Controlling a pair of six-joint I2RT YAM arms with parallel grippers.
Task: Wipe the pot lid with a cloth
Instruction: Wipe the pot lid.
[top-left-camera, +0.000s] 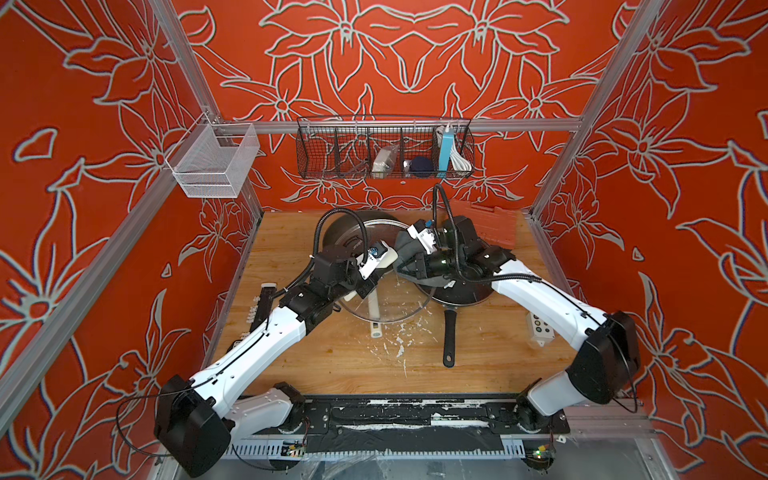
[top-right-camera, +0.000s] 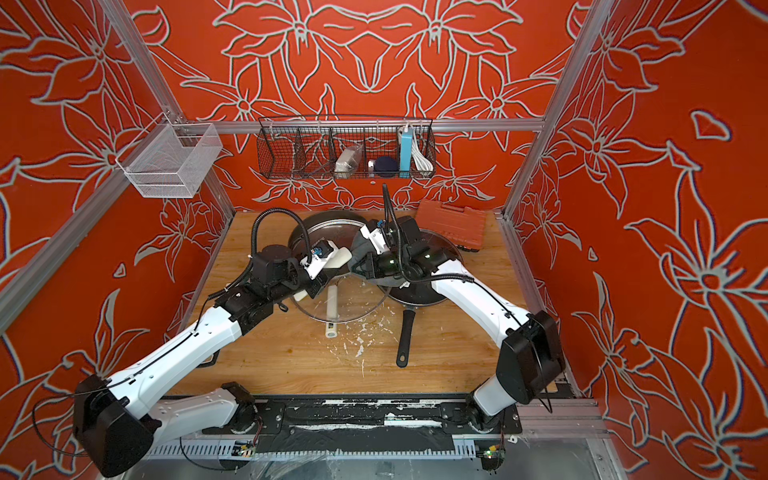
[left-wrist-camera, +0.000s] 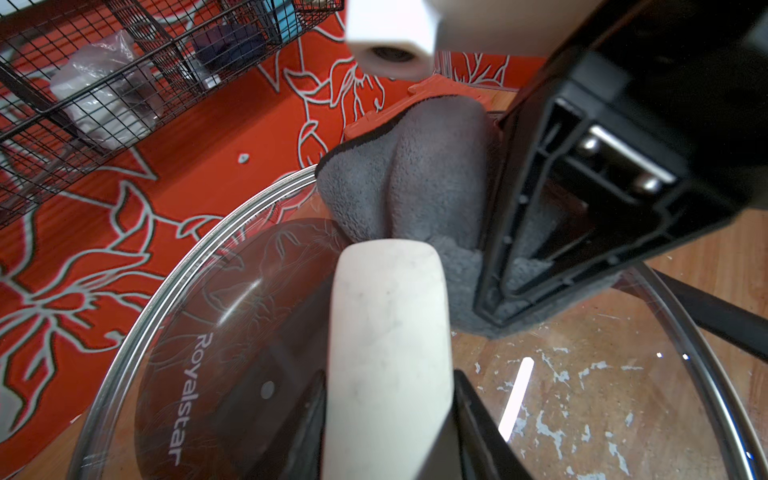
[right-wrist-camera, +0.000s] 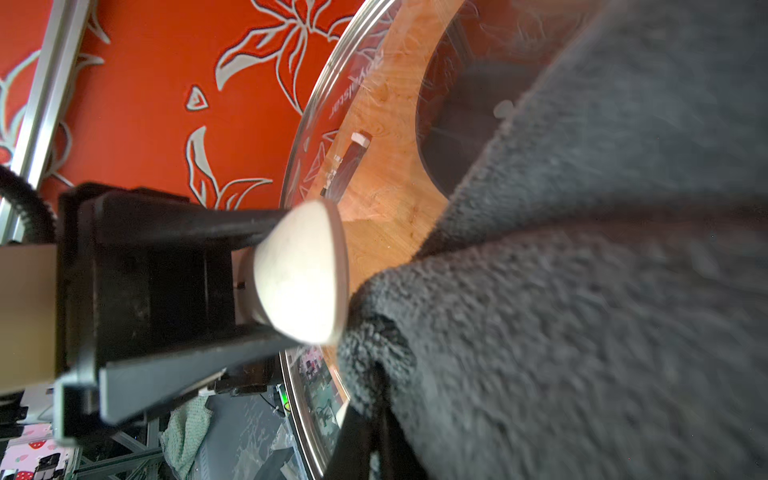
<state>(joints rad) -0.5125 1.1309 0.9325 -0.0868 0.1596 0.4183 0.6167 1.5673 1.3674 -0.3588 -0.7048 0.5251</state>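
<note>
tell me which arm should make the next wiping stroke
Right. The right gripper is shut on the cloth, held against the pot lid; the left gripper is busy clamping the cream handle, keeping the lid tilted.

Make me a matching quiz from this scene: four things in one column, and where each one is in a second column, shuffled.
Things:
1. pot lid
2. cloth
3. frying pan
4. blue box

Places:
A. standing in the black wire basket on the back wall
B. clamped in the right gripper
C. lying on the wooden table
D. held by its cream handle in the left gripper

Pairs: 1-D, 2-B, 3-C, 4-A
</note>
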